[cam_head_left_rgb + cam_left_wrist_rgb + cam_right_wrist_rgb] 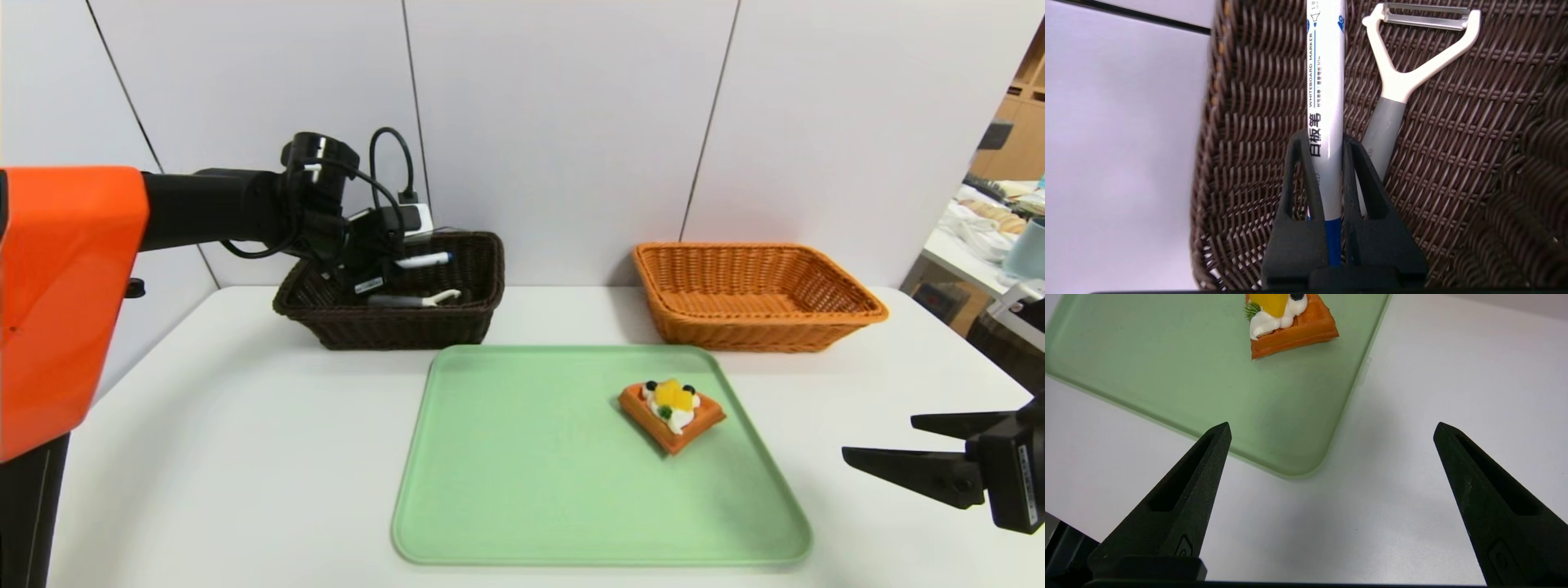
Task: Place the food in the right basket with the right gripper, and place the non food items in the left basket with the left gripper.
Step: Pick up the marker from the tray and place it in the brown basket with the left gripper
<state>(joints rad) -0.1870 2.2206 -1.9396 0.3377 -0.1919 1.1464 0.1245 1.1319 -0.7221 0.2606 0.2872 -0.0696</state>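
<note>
My left gripper hangs over the dark brown left basket, shut on the white marker pen. In the left wrist view both fingers press the marker near its blue cap, inside the gripper. The white peeler with its grey handle lies on the basket floor, and the left wrist view shows the peeler beside the pen. The waffle toy sits on the green tray. My right gripper stands open, low over the table to the right of the tray, holding nothing.
The orange right basket stands at the back right, behind the tray, with nothing in it. The right wrist view shows the tray's near corner and the waffle beyond my right gripper. A wall runs behind both baskets.
</note>
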